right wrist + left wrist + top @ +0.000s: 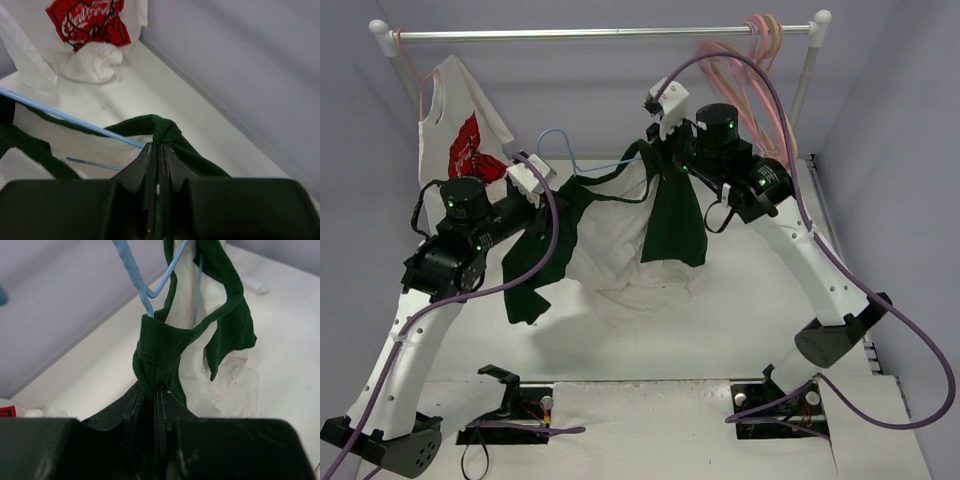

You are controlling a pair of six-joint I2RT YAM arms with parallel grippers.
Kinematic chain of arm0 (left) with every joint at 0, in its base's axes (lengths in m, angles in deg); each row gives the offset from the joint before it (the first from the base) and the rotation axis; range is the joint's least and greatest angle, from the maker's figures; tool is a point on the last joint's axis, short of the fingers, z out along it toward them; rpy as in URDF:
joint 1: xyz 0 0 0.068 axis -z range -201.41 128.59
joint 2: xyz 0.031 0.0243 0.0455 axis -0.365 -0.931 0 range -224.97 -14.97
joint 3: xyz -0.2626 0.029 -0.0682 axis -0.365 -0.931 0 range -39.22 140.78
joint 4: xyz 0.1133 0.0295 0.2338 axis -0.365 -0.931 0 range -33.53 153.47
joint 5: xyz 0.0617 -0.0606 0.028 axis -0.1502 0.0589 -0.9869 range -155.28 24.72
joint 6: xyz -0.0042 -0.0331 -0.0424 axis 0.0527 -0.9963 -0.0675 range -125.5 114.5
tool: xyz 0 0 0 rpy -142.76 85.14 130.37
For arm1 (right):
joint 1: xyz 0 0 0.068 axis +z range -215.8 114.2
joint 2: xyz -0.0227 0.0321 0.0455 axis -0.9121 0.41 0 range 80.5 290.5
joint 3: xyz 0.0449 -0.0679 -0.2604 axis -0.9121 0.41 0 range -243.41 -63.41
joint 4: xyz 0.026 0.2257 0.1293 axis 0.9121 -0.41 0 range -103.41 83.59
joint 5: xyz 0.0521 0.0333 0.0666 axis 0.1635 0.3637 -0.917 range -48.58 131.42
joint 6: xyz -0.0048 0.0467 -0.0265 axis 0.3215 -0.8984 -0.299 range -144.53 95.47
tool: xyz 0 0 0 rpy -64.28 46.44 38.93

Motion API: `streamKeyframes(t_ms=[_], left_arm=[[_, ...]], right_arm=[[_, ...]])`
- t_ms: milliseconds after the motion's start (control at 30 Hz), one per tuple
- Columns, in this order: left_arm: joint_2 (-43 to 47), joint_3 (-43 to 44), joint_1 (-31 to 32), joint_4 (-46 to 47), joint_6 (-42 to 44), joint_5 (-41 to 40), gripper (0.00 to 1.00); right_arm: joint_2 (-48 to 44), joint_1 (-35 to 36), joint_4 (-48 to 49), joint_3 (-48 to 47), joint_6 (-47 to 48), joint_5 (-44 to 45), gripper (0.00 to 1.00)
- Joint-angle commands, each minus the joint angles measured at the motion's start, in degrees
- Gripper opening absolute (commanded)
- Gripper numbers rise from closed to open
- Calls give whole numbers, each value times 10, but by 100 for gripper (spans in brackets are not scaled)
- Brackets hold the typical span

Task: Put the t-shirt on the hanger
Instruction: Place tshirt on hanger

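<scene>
The white t-shirt (615,245) with dark green sleeves hangs in the air between my two arms. My left gripper (548,190) is shut on its green collar trim (157,347). My right gripper (657,135) is shut on the green collar (165,131) on the other side. The thin light-blue wire hanger (560,145) sits between them, its hook up and its wire running inside the neck opening. The wire shows in the left wrist view (135,275) and in the right wrist view (65,117).
A clothes rail (600,33) spans the back. A white shirt with a red graphic (465,135) hangs at its left; it also shows in the right wrist view (92,22). Pink hangers (760,45) hang at its right. The white table (720,330) lies below.
</scene>
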Motion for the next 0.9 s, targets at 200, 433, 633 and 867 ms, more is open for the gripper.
streamKeyframes(t_ms=[200, 433, 633, 867], left_arm=[[54, 4, 4, 79, 3, 40, 0], [79, -102, 4, 121, -51, 92, 0], [91, -164, 4, 172, -85, 118, 0], [78, -191, 5, 240, -140, 134, 0]], right_arm=[[5, 13, -14, -65, 58, -51, 0], [-57, 21, 50, 149, 30, -71, 0], [-71, 30, 84, 195, -6, -136, 0], [-3, 79, 60, 85, -5, -157, 0]])
